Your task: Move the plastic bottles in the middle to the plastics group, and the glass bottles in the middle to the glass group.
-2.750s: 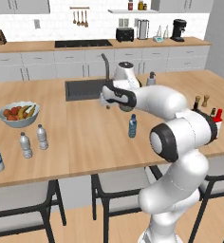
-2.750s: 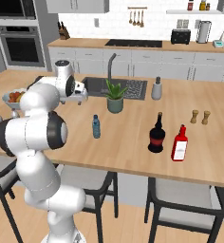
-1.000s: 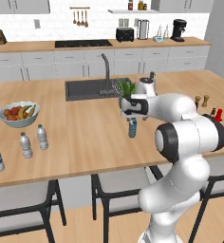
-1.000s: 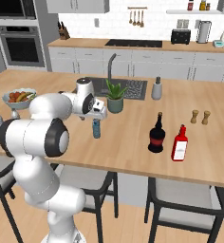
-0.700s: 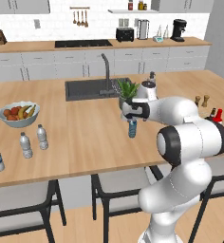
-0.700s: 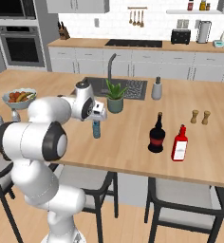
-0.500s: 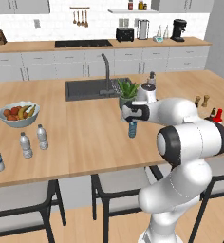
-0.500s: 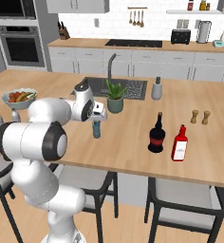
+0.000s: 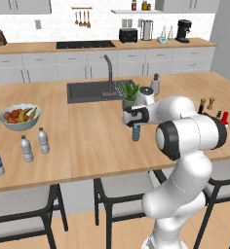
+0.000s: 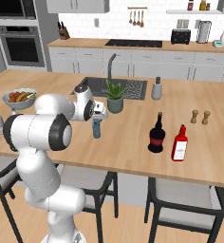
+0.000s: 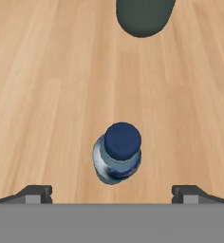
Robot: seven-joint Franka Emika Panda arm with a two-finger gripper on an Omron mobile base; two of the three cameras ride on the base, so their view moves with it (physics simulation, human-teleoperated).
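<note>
Directly above the blue-tinted bottle (image 11: 117,159), the gripper (image 11: 111,192) hangs open

Kitchen — sink (image 9: 95,90), oven (image 10: 22,45), stools (image 9: 124,192).

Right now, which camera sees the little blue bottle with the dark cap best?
The hand view: the blue-tinted bottle sits close up from above, dark cap plain, between the open gripper tips. In the left base view the bottle is small under the hand. In the right base view the bottle is small too, upright on the counter.
</note>
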